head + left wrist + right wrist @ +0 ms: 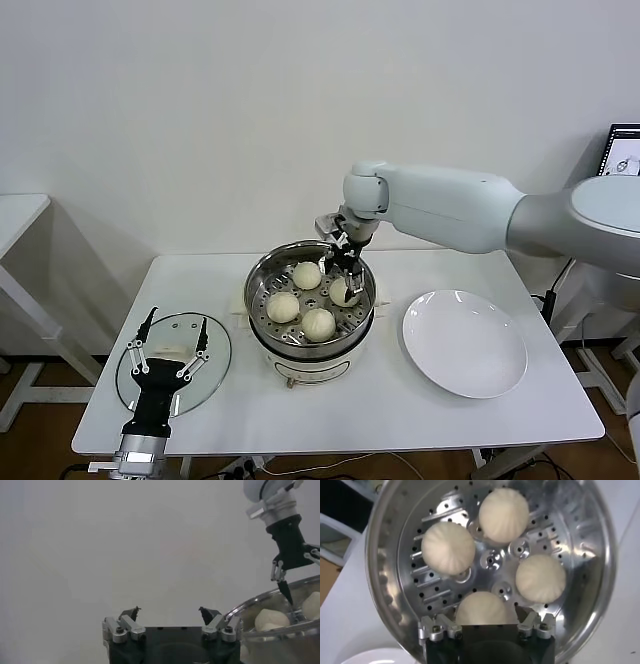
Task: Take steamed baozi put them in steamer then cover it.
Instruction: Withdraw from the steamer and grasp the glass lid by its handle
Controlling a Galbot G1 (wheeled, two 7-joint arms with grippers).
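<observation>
White wall is seen behind the tabletop. Four steamed baozi are held in the steamer; the right pincer is spread around one without gripping. The left pincer is held wide above the cover. A plate lies alongside.

Both pincers spread wide

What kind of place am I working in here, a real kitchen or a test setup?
Likely a lab mock-up, not a kitchen: a plain white folding table against a bare white wall, a monitor at the edge, and only the steamer, plate and glass lid laid out.
</observation>
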